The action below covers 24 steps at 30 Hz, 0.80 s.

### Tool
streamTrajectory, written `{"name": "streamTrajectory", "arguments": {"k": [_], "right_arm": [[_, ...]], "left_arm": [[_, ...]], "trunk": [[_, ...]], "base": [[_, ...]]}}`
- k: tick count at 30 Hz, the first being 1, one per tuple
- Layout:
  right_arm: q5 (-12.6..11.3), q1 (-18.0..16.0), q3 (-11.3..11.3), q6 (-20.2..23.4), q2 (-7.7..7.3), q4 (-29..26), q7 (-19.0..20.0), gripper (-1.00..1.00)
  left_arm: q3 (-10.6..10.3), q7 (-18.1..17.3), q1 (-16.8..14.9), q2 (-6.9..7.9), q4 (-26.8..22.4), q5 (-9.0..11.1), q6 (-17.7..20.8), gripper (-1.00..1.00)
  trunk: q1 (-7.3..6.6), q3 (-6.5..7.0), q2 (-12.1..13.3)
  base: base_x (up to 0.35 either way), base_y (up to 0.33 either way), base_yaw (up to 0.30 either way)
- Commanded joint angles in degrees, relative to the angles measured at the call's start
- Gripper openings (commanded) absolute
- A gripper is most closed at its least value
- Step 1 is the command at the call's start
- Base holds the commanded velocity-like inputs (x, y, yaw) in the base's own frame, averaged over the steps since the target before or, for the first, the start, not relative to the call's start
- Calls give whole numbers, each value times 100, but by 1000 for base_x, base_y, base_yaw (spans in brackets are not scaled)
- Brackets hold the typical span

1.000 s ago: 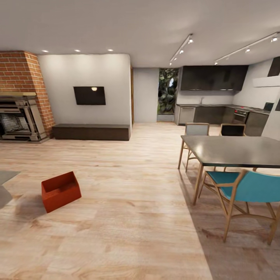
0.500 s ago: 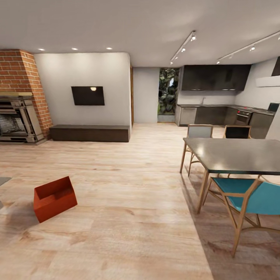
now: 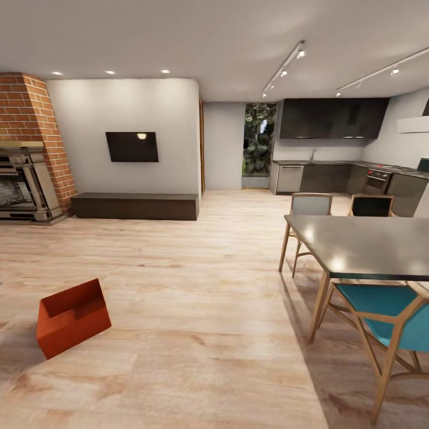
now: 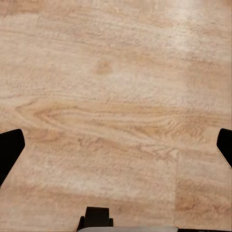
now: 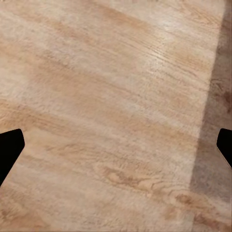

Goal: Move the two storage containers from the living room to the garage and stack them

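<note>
One orange-red storage container [image 3: 72, 318] sits on the light wood plank floor [image 3: 202, 333] at near left, open top up, nothing touching it. Dark dining table [image 3: 363, 245] and teal chair [image 3: 387, 319] stand at right, well apart from it. Fireplace [image 3: 21, 185] at far left. Left gripper [image 4: 116, 150] fingers spread wide over bare planks. Right gripper [image 5: 116, 150] likewise spread, holding nothing.

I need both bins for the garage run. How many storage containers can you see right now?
1. One orange-red storage container sits on the light wood floor at the head view's lower left, left of the dining table. The second may be out of frame.
</note>
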Motion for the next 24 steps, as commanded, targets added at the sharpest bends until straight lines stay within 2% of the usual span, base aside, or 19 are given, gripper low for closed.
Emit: {"name": "streamTrajectory", "arguments": {"k": [1,24], "right_arm": [[9,-3,19,-12,-4,2,-6,100],[10,-6,19,-12,-3,2,-6,100]], "left_arm": [[3,-45,2,1,-6,60,0,100],[3,-45,2,1,-6,60,0,100]], "trunk": [[4,-5,-2],[4,-5,-2]], "base": [[329,0,0],[329,0,0]]}}
